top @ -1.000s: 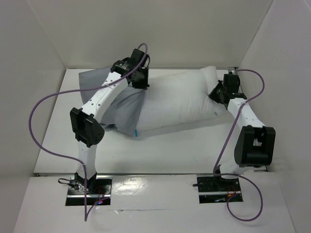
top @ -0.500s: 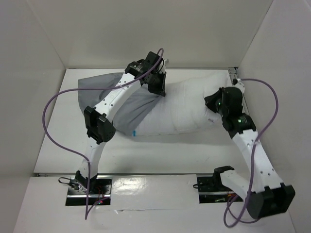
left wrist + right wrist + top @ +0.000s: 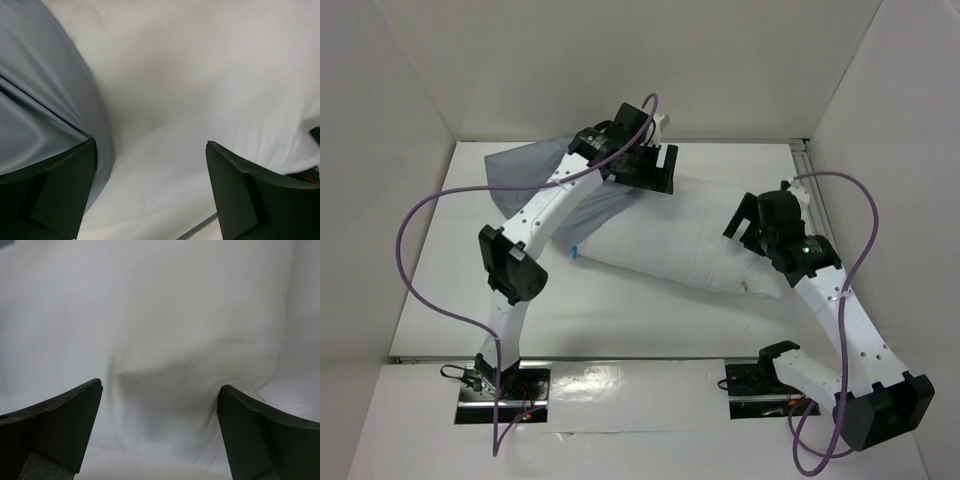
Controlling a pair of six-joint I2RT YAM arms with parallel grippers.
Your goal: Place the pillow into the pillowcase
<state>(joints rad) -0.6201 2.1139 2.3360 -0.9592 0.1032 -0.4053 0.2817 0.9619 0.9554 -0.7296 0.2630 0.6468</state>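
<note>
Top external, plump white pillow (image 3: 670, 245), limp grey pillowcase (image 3: 520, 165)

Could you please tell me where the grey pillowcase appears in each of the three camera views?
Top external: the pillowcase lies at upper left, reaching the left end of the white pillow.
Left wrist: its grey fabric fills the left side.
Right wrist: not in it.
Shared landmark: the pillow, seen in all three.

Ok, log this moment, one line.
pillow: left end under pillowcase | left end effector: open, above pillow | right end effector: open, above pillow
</note>
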